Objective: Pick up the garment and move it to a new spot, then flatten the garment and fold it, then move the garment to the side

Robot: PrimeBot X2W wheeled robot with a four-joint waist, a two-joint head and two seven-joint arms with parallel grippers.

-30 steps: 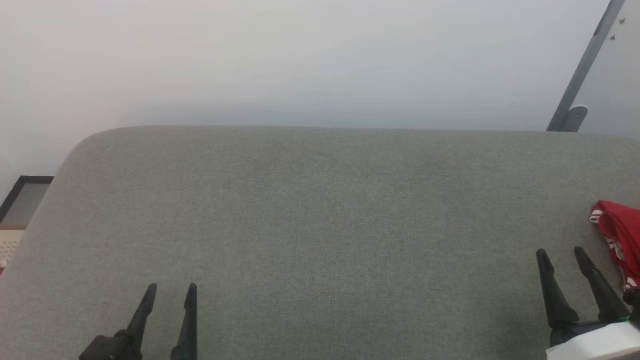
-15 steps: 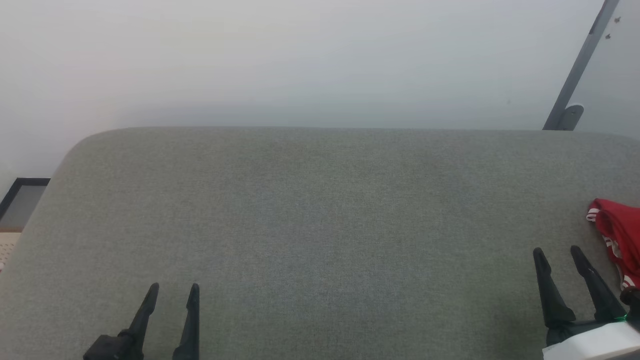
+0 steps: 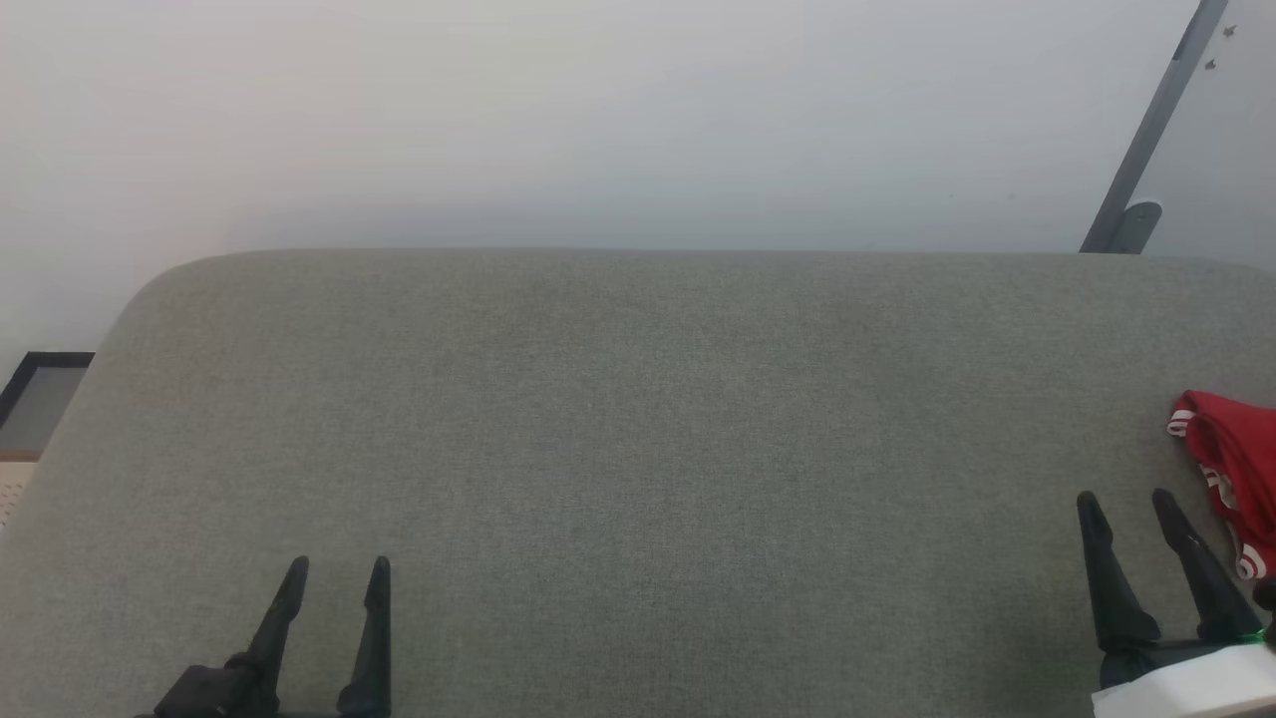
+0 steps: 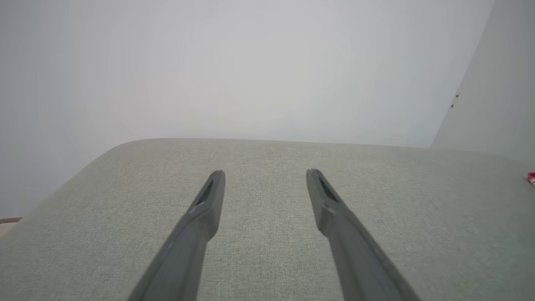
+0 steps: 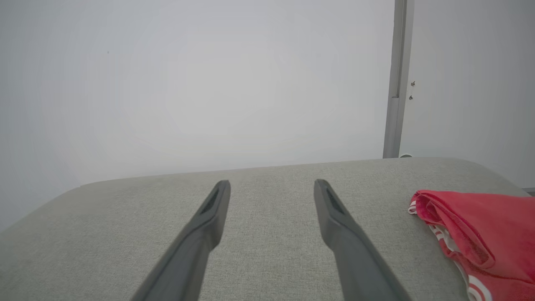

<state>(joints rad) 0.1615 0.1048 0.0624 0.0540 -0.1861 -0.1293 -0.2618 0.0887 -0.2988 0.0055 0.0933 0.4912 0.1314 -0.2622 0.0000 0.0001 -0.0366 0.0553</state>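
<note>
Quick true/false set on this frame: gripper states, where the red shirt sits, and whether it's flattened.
1. The red garment lies at the right edge of the grey upholstered surface. True.
2. The right gripper is shut on the garment. False: its fingers stand apart and empty, beside the garment and clear of it.
3. The left gripper is open and holds nothing. True.
4. The garment is spread flat. False: it is bunched in folds, with striped trim showing.

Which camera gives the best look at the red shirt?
The right wrist view: the garment lies bunched and large at its right edge. The head view shows a smaller part; the left wrist view, just a red speck.
</note>
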